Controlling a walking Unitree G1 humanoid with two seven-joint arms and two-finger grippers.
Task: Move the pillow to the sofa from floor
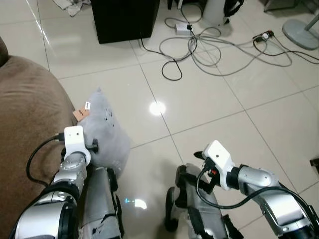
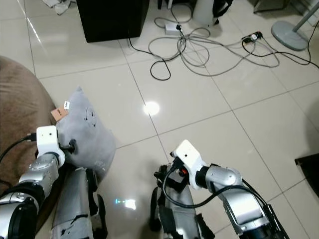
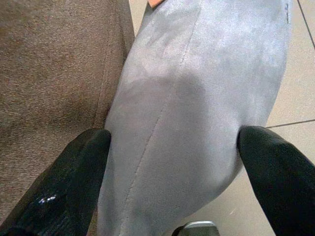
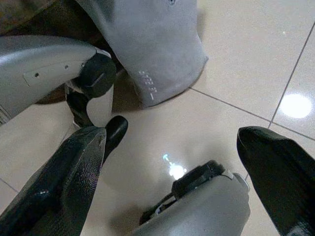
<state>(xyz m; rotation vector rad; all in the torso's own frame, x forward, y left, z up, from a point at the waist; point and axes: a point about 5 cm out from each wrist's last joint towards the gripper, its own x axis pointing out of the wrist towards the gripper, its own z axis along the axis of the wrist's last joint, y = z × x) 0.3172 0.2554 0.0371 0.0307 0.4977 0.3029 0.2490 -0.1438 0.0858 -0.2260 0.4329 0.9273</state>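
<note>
You are looking at a grey pillow (image 1: pixel 105 130) at the left of the head frames, standing on the tiled floor (image 1: pixel 209 104) and leaning against the brown sofa (image 1: pixel 27 124) at the left edge. An orange tag (image 1: pixel 80 114) is showing at its upper corner. Your left gripper (image 3: pixel 172 162) is sitting at the pillow with its 2 fingers (image 3: pixel 74 172) spread wide, 1 on each side of the cushion; whether they are pressing it, you cannot tell. Your right gripper (image 4: pixel 172 162) is hanging low at the lower centre, fingers apart, holding nothing, over bare tile. Cables (image 1: pixel 209 47) are lying along the top beside a black box (image 1: pixel 124 19).
</note>
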